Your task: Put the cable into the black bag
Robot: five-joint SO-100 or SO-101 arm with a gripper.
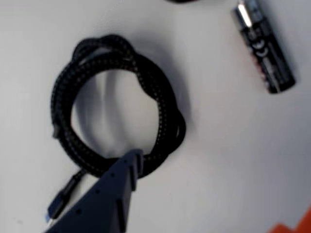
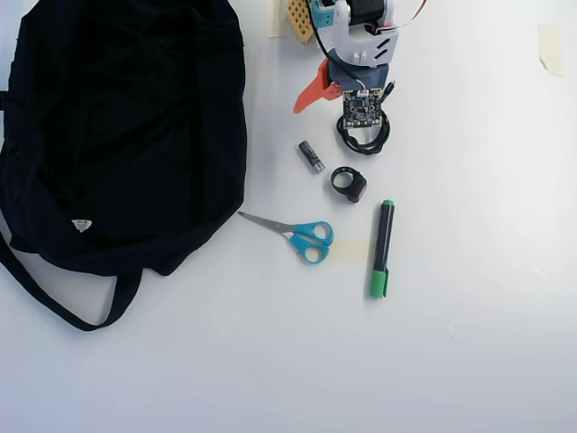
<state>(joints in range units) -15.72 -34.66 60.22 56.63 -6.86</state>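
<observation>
The black braided cable (image 1: pixel 163 107) lies coiled in a loop on the white table, its plug end at lower left in the wrist view. In the overhead view the cable (image 2: pixel 363 151) sits half under the wrist's circuit board. My gripper (image 1: pixel 214 191) is open and empty. Its dark blue fixed jaw rests over the near edge of the coil, and its orange jaw shows at the bottom right corner. In the overhead view the gripper (image 2: pixel 329 115) is at the top centre. The black bag (image 2: pixel 117 135) lies crumpled at the left, well apart from the cable.
A black battery (image 1: pixel 265 46) lies beyond the coil; it also shows in the overhead view (image 2: pixel 310 156). A small black ring-shaped object (image 2: pixel 349 183), a green marker (image 2: pixel 381 236) and blue-handled scissors (image 2: pixel 302 236) lie below the arm.
</observation>
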